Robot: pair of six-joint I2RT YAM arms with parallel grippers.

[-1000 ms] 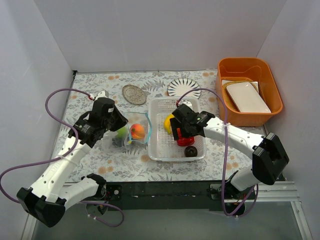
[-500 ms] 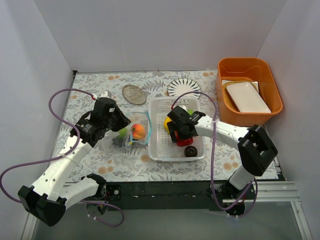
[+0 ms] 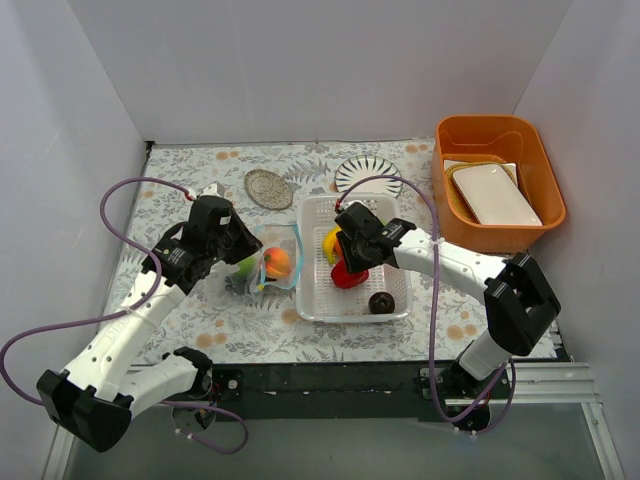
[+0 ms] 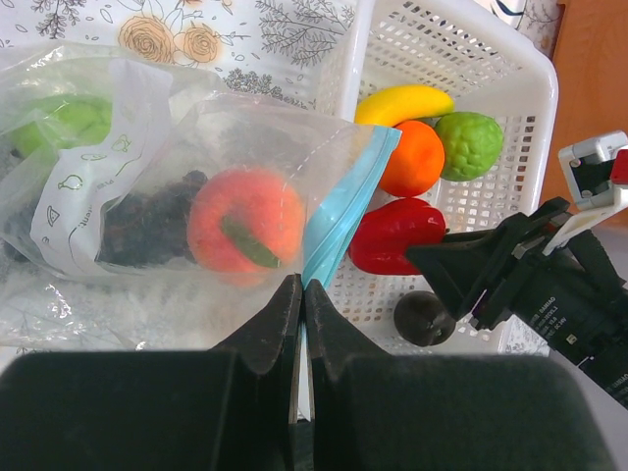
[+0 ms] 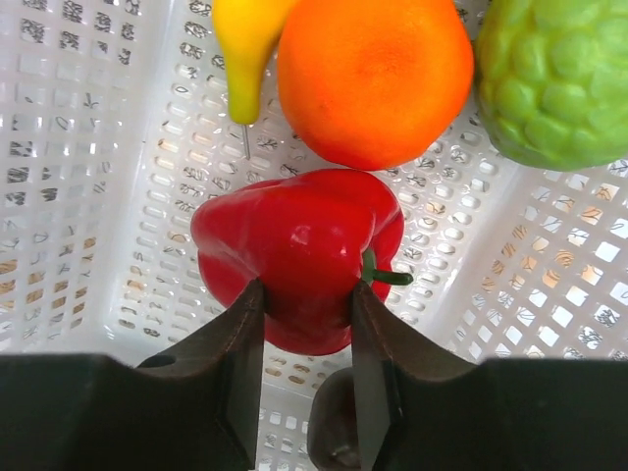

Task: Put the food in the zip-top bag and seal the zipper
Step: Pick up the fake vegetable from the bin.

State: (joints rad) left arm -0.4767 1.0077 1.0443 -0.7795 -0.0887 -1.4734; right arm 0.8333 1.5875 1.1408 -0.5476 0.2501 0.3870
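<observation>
The right gripper (image 5: 307,294) pinches a glossy red toy pepper (image 5: 294,245) between its dark fingers, inside the white perforated plastic basket (image 5: 78,147). A round orange (image 5: 368,74), a yellow banana (image 5: 245,44) and a bumpy green ball (image 5: 554,69) lie just beyond. The left gripper (image 4: 302,292), pressed together, nips the clear crinkly zip-top bag (image 4: 245,128) beside its blue-green zipper strip (image 4: 339,211). A peach (image 4: 245,224), dark grapes (image 4: 147,226) and a smooth green ball (image 4: 69,123) sit inside the bag.
</observation>
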